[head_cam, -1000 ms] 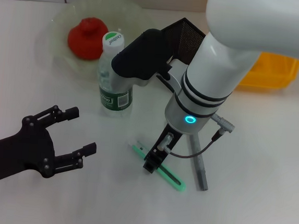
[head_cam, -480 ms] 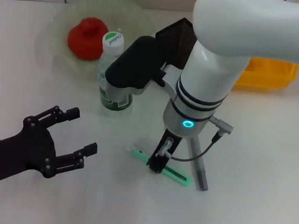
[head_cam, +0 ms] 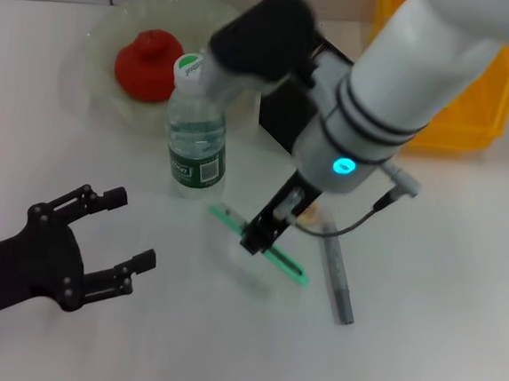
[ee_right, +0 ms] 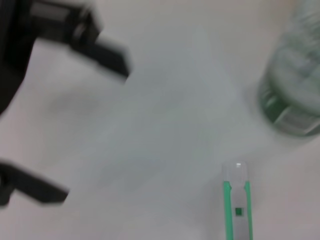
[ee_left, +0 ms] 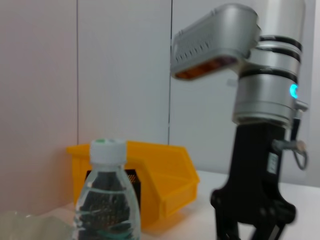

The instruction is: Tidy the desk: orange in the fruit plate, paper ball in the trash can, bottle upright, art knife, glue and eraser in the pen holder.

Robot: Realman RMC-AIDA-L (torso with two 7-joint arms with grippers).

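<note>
R gripper (head_cam: 256, 240) clamped on art knife (head_cam: 259, 245) mid-length, lifted off desk; L gripper (head_cam: 117, 236) open, empty

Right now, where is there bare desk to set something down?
Bare desk lies open beyond the grey pen, below the trash can; another patch sits between the left hand and the art knife. It is crowded around the bottle, pen holder and right hand.

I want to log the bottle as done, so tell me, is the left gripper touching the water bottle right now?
Apart. The head view shows the left gripper open at the table's left side, with bare white table between its fingertips and the upright water bottle.
</note>
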